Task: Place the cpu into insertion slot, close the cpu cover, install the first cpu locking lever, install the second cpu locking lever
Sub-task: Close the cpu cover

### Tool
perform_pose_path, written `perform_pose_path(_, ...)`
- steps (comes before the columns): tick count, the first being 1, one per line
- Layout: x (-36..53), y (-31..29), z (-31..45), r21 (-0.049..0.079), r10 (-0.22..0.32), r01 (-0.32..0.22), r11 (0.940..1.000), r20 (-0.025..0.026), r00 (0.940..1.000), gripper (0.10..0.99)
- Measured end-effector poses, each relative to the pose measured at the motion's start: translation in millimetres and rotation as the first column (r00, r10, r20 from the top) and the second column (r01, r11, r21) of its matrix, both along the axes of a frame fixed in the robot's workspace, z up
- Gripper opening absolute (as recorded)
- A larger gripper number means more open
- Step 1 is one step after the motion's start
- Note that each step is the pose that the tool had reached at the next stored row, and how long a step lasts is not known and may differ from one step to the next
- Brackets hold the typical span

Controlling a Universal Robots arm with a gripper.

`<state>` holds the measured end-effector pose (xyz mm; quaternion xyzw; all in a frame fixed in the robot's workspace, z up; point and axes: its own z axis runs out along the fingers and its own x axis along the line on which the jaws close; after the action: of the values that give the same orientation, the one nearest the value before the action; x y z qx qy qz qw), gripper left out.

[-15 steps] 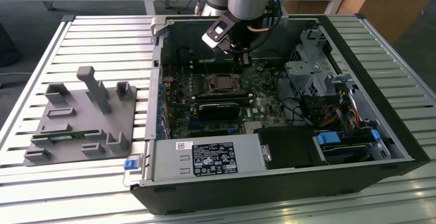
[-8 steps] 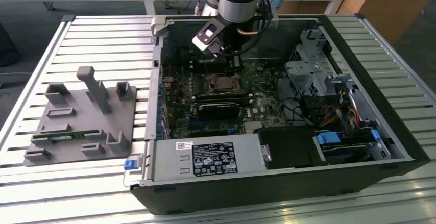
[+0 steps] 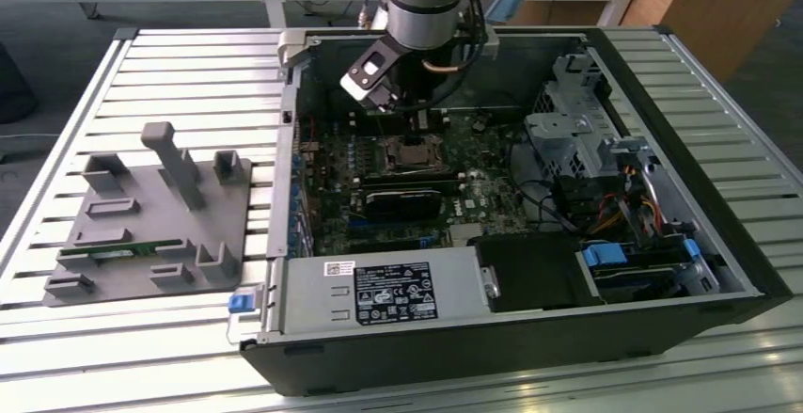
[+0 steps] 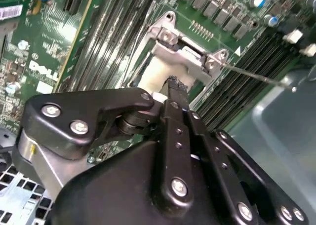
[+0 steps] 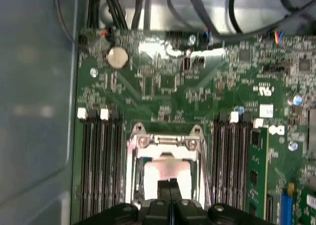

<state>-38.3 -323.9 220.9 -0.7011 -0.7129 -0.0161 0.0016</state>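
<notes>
My gripper (image 5: 169, 182) is shut, its two black fingers pressed together with nothing showing between them. In both wrist views the tips sit low over the middle of the insertion slot (image 5: 165, 173). Under the tips lies a pale, shiny square, the cpu (image 4: 157, 73), seated in the slot. The silvery cpu cover (image 5: 165, 141) frames it, with its hinged end at two screws. From one corner of the socket a thin metal locking lever (image 4: 256, 76) sticks out free above the memory slots. In the exterior view my gripper (image 3: 418, 119) hangs just above the socket (image 3: 408, 154).
Black memory slots (image 5: 98, 166) flank the socket on both sides, with one green module (image 5: 256, 175) fitted. The open computer case (image 3: 702, 150) holds a graphics card (image 3: 404, 198), drive cages and cables. A grey fixture plate (image 3: 150, 215) stands at the exterior view's left.
</notes>
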Motion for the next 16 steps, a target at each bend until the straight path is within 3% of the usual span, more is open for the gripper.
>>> perform_pose_path(6,-9.5,0.0,-5.0,0.000,0.000,0.000,1.0000,-0.0003,1.0000,0.106)
perform_pose_path(16,-15.8,0.1,-14.0,0.000,0.000,0.000,1.0000,-0.0004,1.0000,0.106)
